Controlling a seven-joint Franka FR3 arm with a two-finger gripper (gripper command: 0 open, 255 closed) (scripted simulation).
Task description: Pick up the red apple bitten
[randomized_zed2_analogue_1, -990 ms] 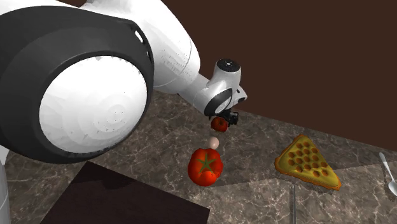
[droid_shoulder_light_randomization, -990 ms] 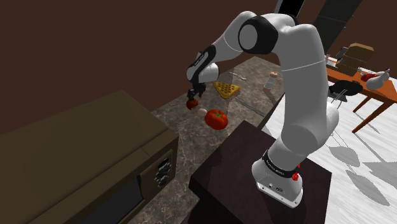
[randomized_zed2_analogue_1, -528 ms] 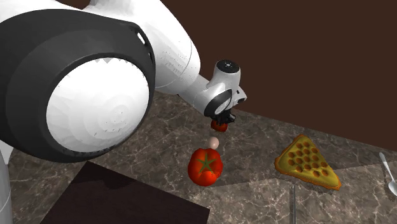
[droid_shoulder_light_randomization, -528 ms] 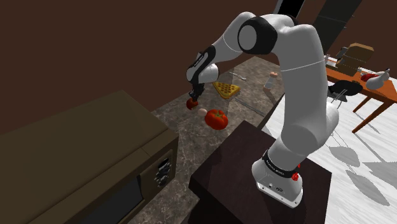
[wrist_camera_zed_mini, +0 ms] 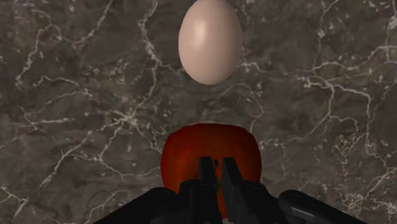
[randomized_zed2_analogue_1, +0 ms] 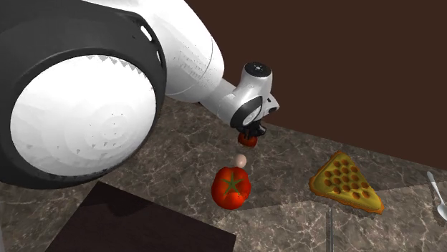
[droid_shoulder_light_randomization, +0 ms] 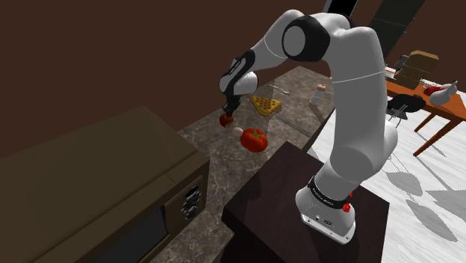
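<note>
End effector (randomized_zed2_analogue_1: pixel 248 133) is pinching the red apple (randomized_zed2_analogue_1: pixel 247 141) from above. Its fingers (wrist_camera_zed_mini: pixel 205 170) are drawn narrow, nearly meeting, and are closing on the middle of the fruit's top, where a speck of green is showing between them. The round body is still resting on the counter under the hand.

In the second exterior view the apple is sitting just under the wrist and appears to be resting on the marbled surface (randomized_zed2_analogue_1: pixel 286 168). A pale egg (randomized_zed2_analogue_1: pixel 241 161) is lying at six o'clock from it, a red tomato (randomized_zed2_analogue_1: pixel 231 187) at about seven o'clock beyond the egg, and a yellow waffle wedge (randomized_zed2_analogue_1: pixel 347 182) well apart at four o'clock.

The apple is looking squat, with no marked long axis. Its stem line seems to be running up along the fingers. A flattened edge is facing the egg; whether that is the bite I cannot tell.
</note>
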